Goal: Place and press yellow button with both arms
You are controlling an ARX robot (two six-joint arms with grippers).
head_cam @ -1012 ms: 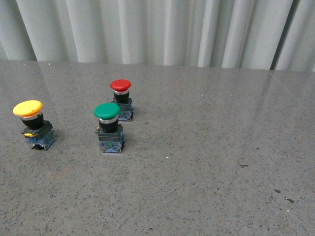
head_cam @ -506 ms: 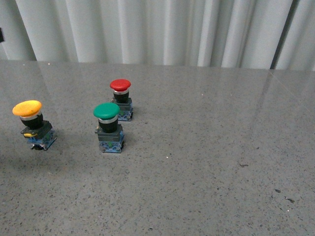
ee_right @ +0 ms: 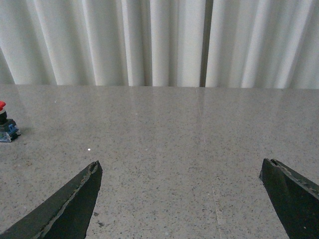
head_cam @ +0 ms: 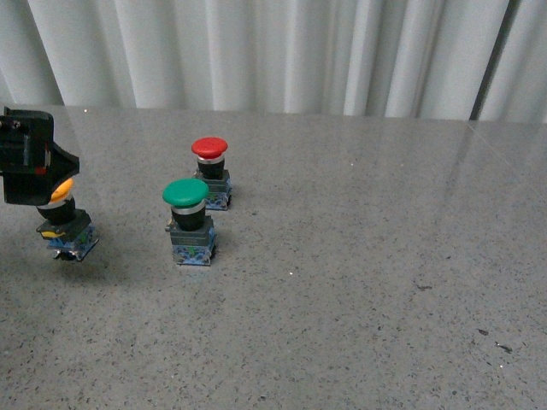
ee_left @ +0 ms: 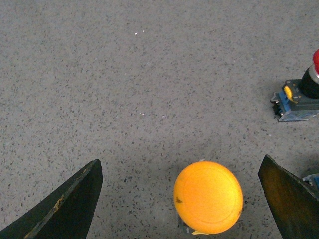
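The bench (head_cam: pixel 359 282) is gray with lots of tiny dark dots, and it is a bit shiny at the back. Three buttons stand on its left side, each on a blue base with its cap on top. The yellow button (head_cam: pixel 64 231) is far to the left. The green button (head_cam: pixel 188 218) stands to its right, well apart from it. The red button (head_cam: pixel 209 171) is just behind the green one, near it but not touching. On the right side, near the front, are a few small dark marks (head_cam: pixel 500 346).
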